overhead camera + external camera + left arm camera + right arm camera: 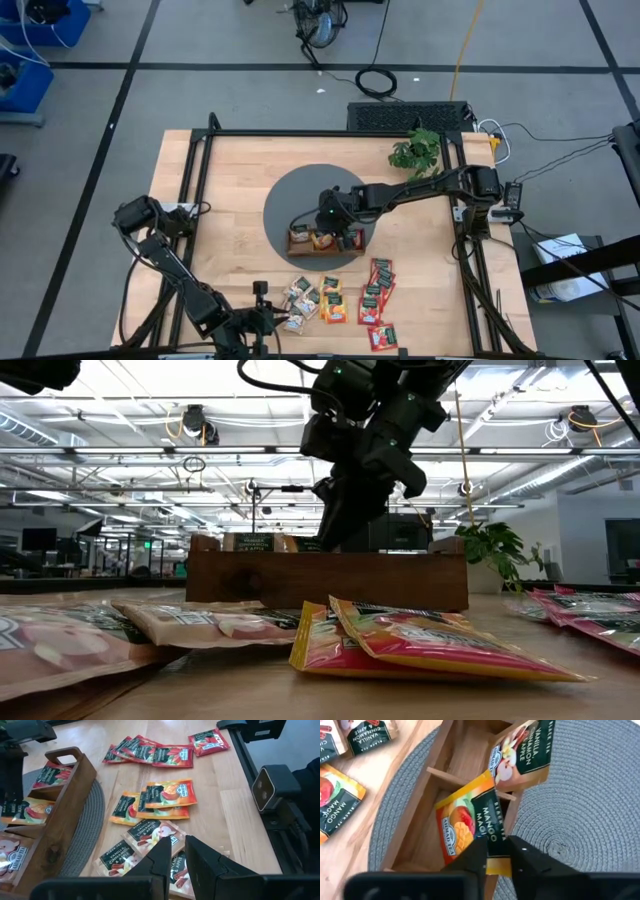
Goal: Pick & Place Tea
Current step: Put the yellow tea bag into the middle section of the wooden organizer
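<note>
A light wooden table [420, 230] carries a round grey woven mat [290, 200], and on the mat's near part stands a brown wooden three-compartment tray [300, 243] with a handle. The right arm reaches across the mat, its right gripper [497, 855] lowered over the tray's middle compartment. Its fingers stand nearly together at the edge of an upright mango tea packet [465, 822] in that compartment; whether they pinch it cannot be told. A vanilla cinnamon apple packet [522, 755] stands in the neighbouring compartment, and a red packet [52, 774] lies in the third.

The left arm waits folded at the table's near edge, its left gripper [179, 855] hovering over loose packets with the fingers close together and nothing between them.

On the bare wood near the tray lie the remaining teas: a red group [378, 290], orange mango packets [332, 300] and beige vanilla packets [300, 297].
</note>
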